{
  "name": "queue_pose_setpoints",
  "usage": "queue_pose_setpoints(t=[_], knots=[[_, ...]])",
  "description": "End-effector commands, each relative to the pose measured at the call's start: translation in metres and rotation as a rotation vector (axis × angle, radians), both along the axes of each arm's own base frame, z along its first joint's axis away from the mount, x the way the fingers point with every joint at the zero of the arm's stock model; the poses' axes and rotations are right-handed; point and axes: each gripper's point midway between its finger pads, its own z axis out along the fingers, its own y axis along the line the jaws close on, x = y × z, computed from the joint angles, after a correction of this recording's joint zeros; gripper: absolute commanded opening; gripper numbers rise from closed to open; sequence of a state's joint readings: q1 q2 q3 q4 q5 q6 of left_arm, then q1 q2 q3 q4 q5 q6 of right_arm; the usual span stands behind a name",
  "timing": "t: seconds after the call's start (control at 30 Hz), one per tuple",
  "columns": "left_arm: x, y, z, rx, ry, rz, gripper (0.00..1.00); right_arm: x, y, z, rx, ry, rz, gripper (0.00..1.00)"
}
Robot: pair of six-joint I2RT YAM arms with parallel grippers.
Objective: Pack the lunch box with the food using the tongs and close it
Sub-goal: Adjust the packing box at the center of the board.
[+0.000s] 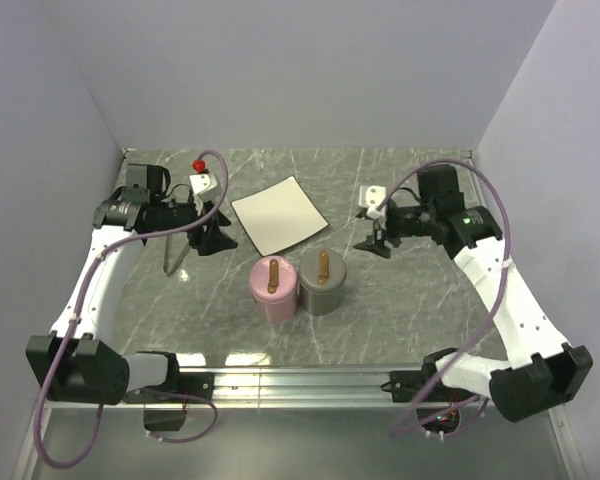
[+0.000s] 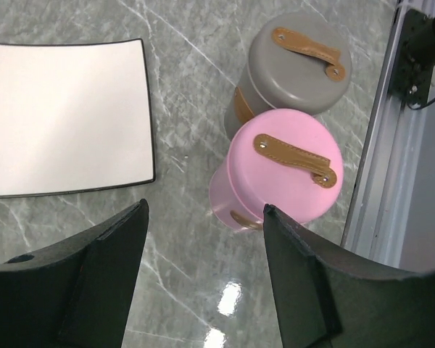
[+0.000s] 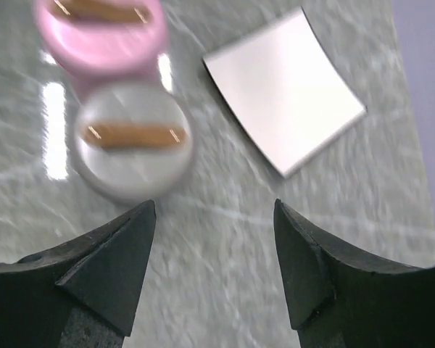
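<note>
The grey marbled surface (image 1: 400, 310) spreads under both my arms. On it, toward the far middle, lies the white square plate (image 1: 278, 215), flat and turned at an angle, with a thin dark edge. Nearer my bases stand the pink lunch box (image 1: 272, 292) and the grey lunch box (image 1: 323, 287), upright and side by side, touching or very nearly so. The pink one is on my left. Each has its lid on, with a brown strap across the top.

My left claw (image 2: 204, 210) stands open with nothing between its fingers. It is beside the plate's left corner, and from its wrist the pink lunch box sits just past the gap. My right claw (image 3: 215, 206) is also spread wide and empty, off to the right of the plate. Its own view is blurred, with the grey lunch box ahead on the left.

The tongs (image 1: 167, 258), thin and silvery, lie on the surface under my left arm, outside both claws.
</note>
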State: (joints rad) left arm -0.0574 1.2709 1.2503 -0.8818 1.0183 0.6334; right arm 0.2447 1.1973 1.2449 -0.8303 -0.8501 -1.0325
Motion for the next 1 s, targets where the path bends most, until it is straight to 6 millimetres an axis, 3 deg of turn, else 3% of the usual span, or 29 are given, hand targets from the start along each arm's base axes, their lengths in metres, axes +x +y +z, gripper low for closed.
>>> queue_pose_setpoints(t=[0.0, 0.13, 0.3, 0.5, 0.63, 0.8, 0.97], knots=[[-0.008, -0.001, 0.002, 0.050, -0.075, -0.014, 0.70, -0.026, 0.032, 0.020, 0.044, 0.068, -0.001, 0.73], [-0.014, -0.004, 0.004, 0.045, -0.099, -0.009, 0.70, -0.028, 0.059, 0.008, 0.014, 0.101, 0.009, 0.73], [-0.021, -0.007, 0.003, 0.086, -0.107, -0.017, 0.70, -0.029, 0.073, -0.020, -0.079, 0.127, 0.008, 0.72], [-0.026, -0.014, -0.003, 0.127, -0.118, -0.037, 0.70, -0.023, 0.070, -0.061, -0.172, 0.158, -0.013, 0.70], [-0.028, -0.020, -0.004, 0.150, -0.122, -0.049, 0.71, -0.031, 0.067, -0.083, -0.215, 0.197, -0.006, 0.69], [-0.036, -0.040, -0.015, 0.141, -0.083, -0.054, 0.72, -0.042, 0.068, -0.101, -0.246, 0.240, 0.019, 0.68], [-0.043, -0.057, -0.033, 0.193, -0.095, -0.055, 0.73, -0.050, 0.070, -0.104, -0.238, 0.279, 0.041, 0.63]])
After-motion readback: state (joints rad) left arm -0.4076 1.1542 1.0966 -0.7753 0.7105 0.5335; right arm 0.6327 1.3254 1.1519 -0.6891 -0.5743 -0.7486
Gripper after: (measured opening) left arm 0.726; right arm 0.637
